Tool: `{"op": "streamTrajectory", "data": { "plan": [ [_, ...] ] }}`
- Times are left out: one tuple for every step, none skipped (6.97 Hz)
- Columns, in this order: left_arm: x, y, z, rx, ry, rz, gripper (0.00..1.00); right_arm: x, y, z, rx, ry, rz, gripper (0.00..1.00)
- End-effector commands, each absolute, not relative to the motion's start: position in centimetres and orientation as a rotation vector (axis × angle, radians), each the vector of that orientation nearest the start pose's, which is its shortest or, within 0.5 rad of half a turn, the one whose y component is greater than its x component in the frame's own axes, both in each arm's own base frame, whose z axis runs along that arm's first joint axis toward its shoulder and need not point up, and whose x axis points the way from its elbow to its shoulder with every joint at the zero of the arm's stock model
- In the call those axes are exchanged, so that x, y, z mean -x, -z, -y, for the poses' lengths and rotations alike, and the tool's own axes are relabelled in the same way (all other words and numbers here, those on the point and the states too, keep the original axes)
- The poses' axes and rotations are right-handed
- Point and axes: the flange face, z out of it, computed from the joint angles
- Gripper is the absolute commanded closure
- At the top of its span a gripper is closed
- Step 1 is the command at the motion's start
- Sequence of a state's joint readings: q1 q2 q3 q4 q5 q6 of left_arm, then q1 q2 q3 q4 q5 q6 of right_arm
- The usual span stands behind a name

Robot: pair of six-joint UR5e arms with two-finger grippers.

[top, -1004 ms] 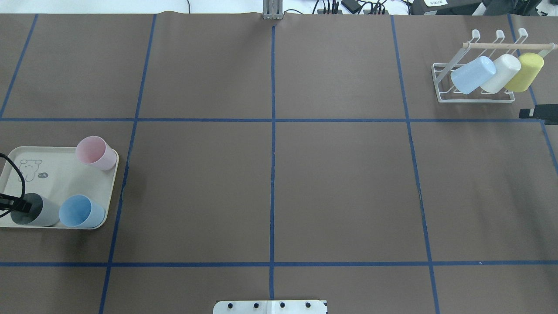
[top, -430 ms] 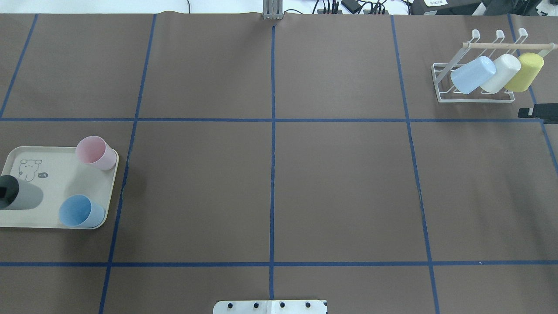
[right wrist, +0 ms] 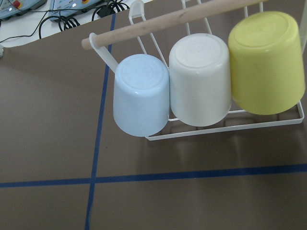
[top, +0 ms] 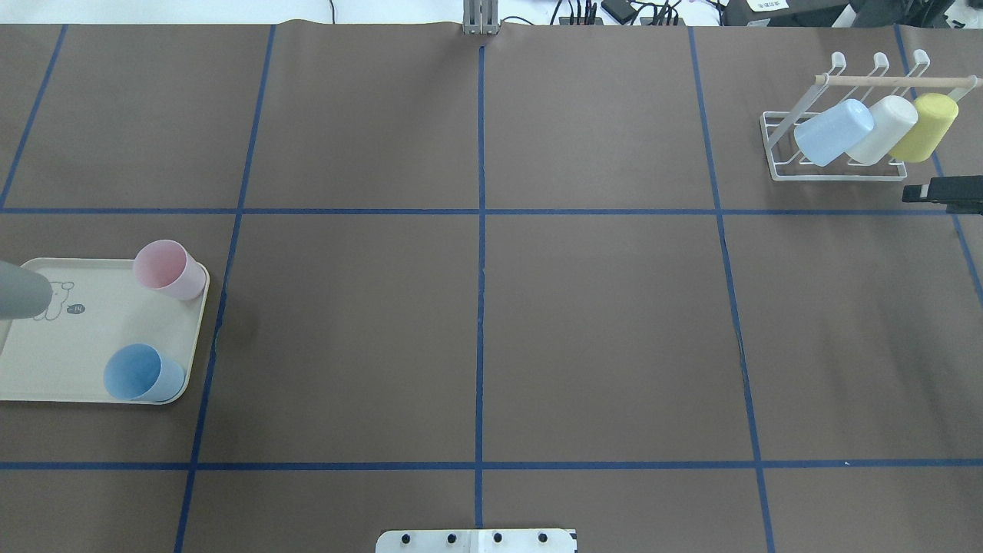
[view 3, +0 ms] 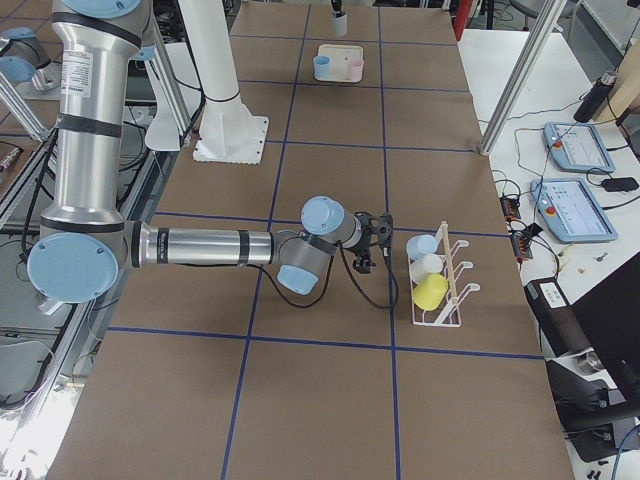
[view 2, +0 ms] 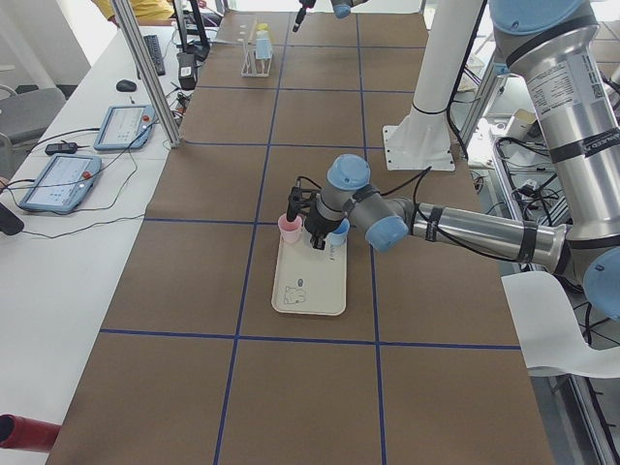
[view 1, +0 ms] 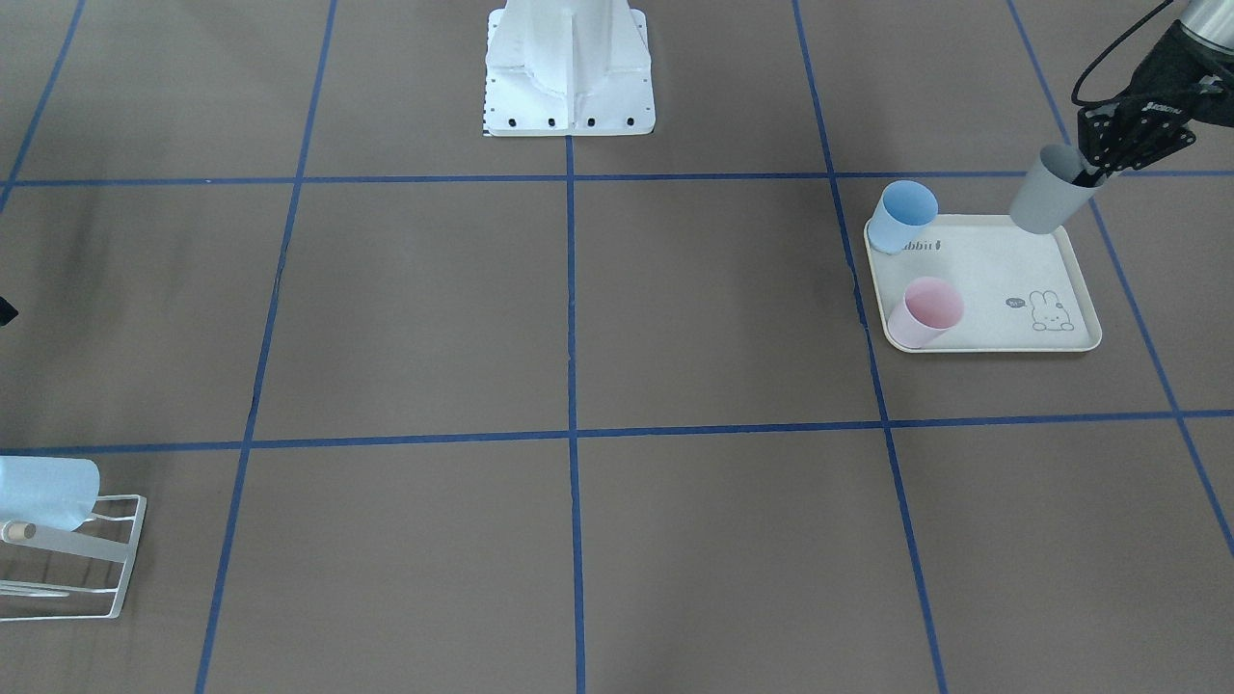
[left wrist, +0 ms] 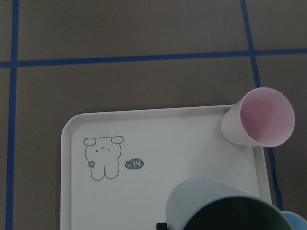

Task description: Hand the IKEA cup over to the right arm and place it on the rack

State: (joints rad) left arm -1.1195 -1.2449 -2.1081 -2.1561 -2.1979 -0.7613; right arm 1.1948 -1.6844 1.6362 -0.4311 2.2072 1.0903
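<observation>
- Grey cup point(top: 19, 290) is seen at the far left edge of the overhead view, tilted, over the tray's left end by the rabbit print. It is held clear of the tray.
- Black left gripper point(view 1: 1089, 175) is clamped on the grey cup's wall, with one finger seen inside the rim and the other outside.
- Cream tray point(top: 92, 338) is laid flat on the brown-paper table point(top: 476, 322). The pink cup point(top: 167, 269) is stood at its far right corner and the blue cup point(top: 142, 372) at its near right corner, both mouth-up and well apart.
- White wire rack point(top: 837, 177) is set at the table's far right. Three cups are hung on it bottom-up and tilted under the wooden rod, side by side: pale blue cup point(top: 833, 132), white cup point(top: 882, 129), yellow cup point(top: 925, 127).
- Black right gripper point(top: 918, 192) hovers just beside the rack's near right corner, apart from it. Whether its fingers are apart or together cannot be told.
</observation>
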Motion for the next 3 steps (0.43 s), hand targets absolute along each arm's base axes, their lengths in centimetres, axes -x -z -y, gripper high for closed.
{"op": "streamTrajectory", "data": {
  "plan": [
    [-11.5, -39.6, 41.7, -0.321, 0.114, -1.000, 1.00, 15.2, -51.0, 47.5, -0.337, -0.343, 1.211, 0.00],
    [-12.8, -36.5, 43.4, -0.276, 0.167, -1.089, 1.00, 17.7, -50.3, 47.6, -0.343, -0.337, 1.213, 0.00],
    [-14.0, -33.2, 45.1, -0.243, 0.222, -1.164, 1.00, 20.1, -48.5, 48.3, -0.335, -0.361, 1.242, 0.00]
  ]
}}
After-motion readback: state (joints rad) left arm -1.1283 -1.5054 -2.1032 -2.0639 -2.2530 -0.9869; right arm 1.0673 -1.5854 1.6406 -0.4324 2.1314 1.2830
